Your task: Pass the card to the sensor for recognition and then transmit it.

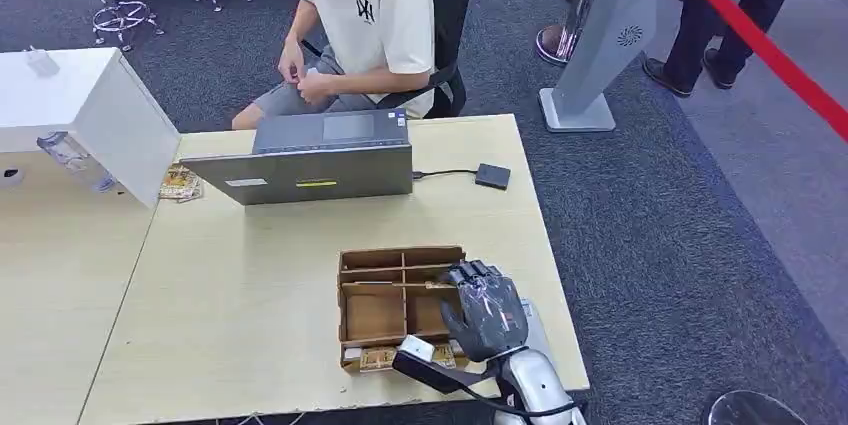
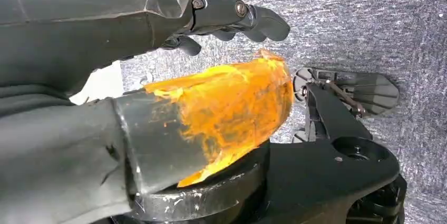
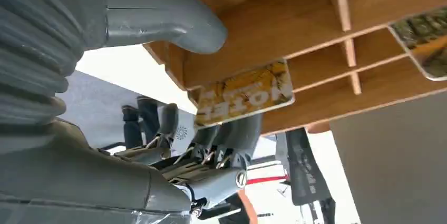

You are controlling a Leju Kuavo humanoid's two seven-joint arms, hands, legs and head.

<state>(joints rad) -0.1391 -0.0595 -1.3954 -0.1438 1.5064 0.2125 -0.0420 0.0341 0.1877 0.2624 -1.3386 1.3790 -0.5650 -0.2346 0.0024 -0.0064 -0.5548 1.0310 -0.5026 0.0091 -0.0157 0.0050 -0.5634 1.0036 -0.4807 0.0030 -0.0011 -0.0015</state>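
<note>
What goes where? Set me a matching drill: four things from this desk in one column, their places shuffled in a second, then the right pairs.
1. grey laptop
2. small black square device
3. brown cardboard divided box
4. yellow printed card

A. at the table's near edge, by the right hand
B. sticking out of a box compartment
C. at the far edge, before the seated person
D. on a cable, right of the laptop

Pairs: 1-C, 2-D, 3-A, 4-B

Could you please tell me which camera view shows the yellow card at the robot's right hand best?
The right wrist view: the yellow card sits close up, its print visible, sticking out of the wooden box between the right hand's thumb and fingers. In the head view that hand covers that spot, while the left wrist view looks at carpet.
</note>
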